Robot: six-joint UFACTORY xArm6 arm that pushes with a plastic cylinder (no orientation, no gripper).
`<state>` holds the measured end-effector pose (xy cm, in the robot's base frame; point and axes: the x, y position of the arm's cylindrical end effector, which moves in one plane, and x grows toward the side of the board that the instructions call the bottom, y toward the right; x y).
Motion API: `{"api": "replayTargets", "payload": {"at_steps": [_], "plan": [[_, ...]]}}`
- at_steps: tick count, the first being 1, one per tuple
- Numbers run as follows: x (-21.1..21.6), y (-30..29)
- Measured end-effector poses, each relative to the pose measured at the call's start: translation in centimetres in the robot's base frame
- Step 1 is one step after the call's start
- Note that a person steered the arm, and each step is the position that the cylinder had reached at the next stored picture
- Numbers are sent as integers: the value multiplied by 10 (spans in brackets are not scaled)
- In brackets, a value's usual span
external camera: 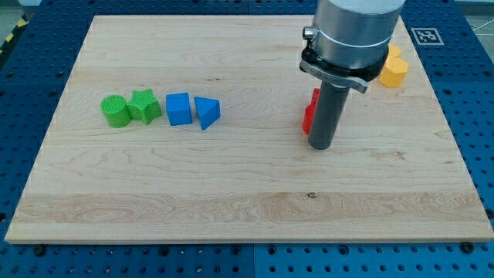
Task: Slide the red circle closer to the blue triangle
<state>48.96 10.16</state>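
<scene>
- Worktop (231, 193) is a pale wooden board on a blue perforated base, seen from the front and a bit above
- no jaws on this rig, so nothing to call wide or narrow, the arm just ends in a dark rod hanging from a chunky grey cylinder at the view's top right
- my tip (320, 146) sits on the board right of centre, touching or just beside a red block (309, 113)
- that red block is mostly hidden behind the rod, only a sliver shows on the rod's left side, so I can't really make out its shape from here
- blue triangle (207, 113) is well apart from it, over toward the view's left, pointy end facing down-ish
- blue cube (178, 109) is just beside the triangle on its left, nearly touching
- further left, green star (143, 106) and a green cylinder (116, 110) are pressed together, so it's a row of four
- yellow block (394, 69) peeks out behind the arm at the view's top right, partly covered, looks like there may be two yellow pieces but can't tell
</scene>
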Motion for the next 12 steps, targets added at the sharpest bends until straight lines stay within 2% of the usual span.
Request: {"api": "replayTargets", "payload": {"at_steps": [1,2,7,9,12], "plan": [[3,12],[4,62],[-9,-7],[-16,28],[-24,6]]}}
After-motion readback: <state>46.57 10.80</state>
